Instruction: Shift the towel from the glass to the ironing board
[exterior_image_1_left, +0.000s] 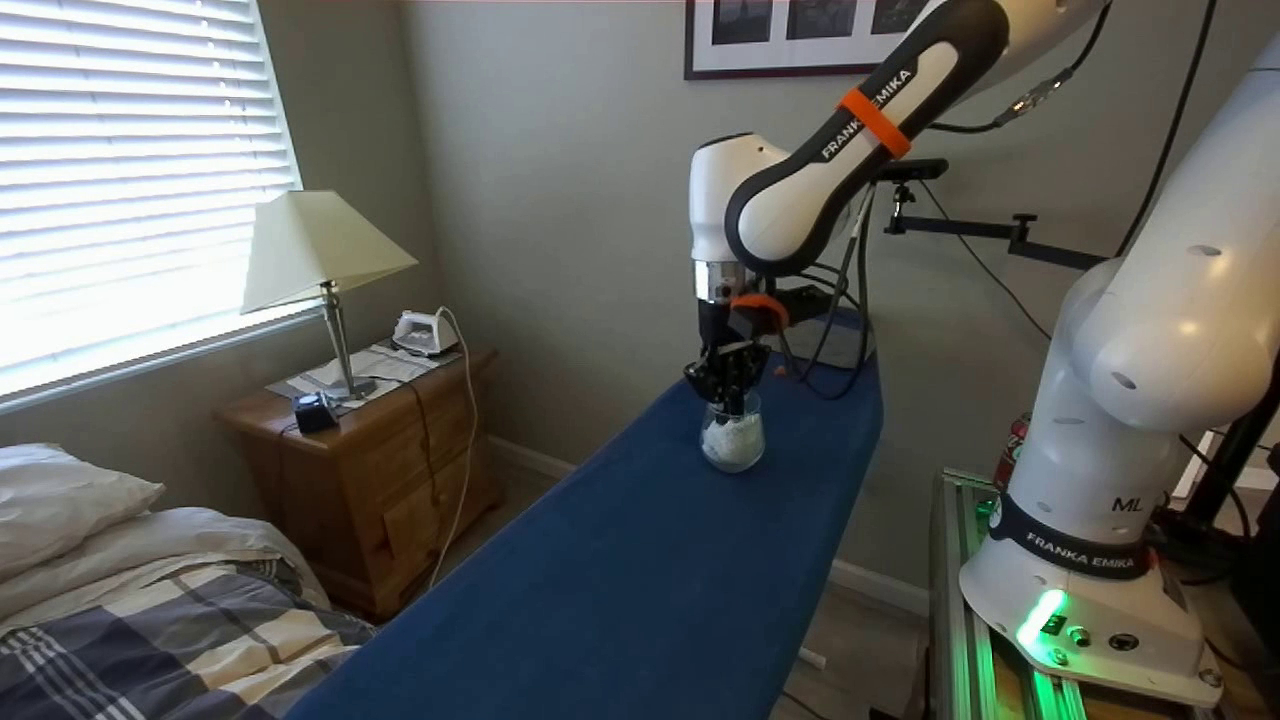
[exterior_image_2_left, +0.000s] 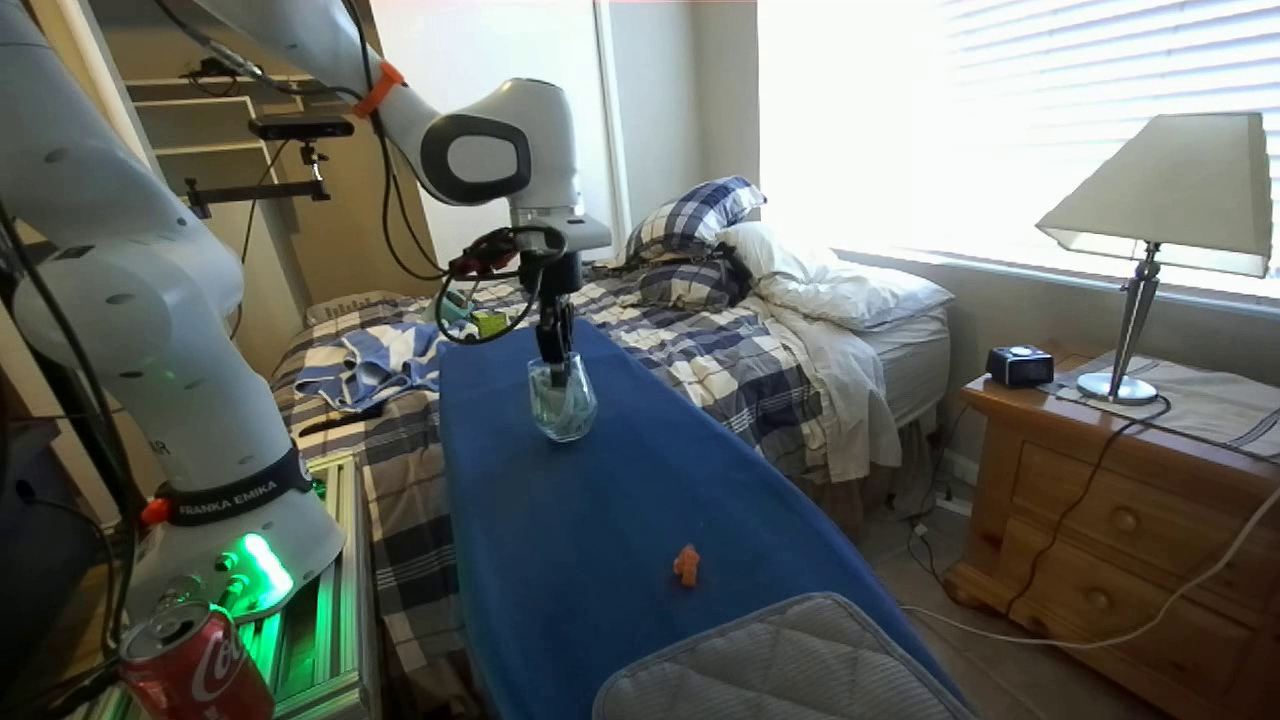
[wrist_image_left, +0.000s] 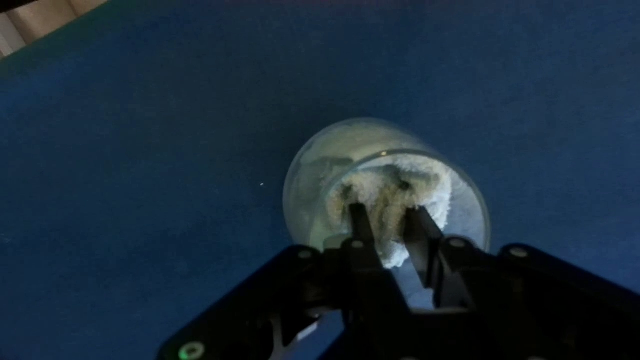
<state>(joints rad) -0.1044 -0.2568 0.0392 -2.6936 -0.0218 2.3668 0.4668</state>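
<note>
The hand (wrist_image_left: 384, 212) is pointing down into the glass (exterior_image_2_left: 580, 412), fingers (wrist_image_left: 361, 225) standing slightly apart, presumably for pinching the towel (exterior_image_1_left: 733, 441), though I cannot tell if they are gripping, while the glass, standing on the ironing board (exterior_image_1_left: 600, 580), is keeping the towel bunched inside.

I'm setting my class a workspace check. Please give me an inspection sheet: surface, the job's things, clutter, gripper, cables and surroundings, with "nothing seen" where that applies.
Surface: blue ironing board, with a grey quilted pad at one end.
Job's things: white towel bunched inside an upright glass, which appears to stand on the board.
Clutter: small orange object on the board; red cola can near the robot base.
Gripper: fingers inside the glass, towel between them; a firm grip cannot be confirmed.
Cables: dark cables looping beside the gripper; white cord trailing from the iron.
Surroundings: bed beside the board; wooden nightstand bearing the iron and a lamp; window blinds.
</note>
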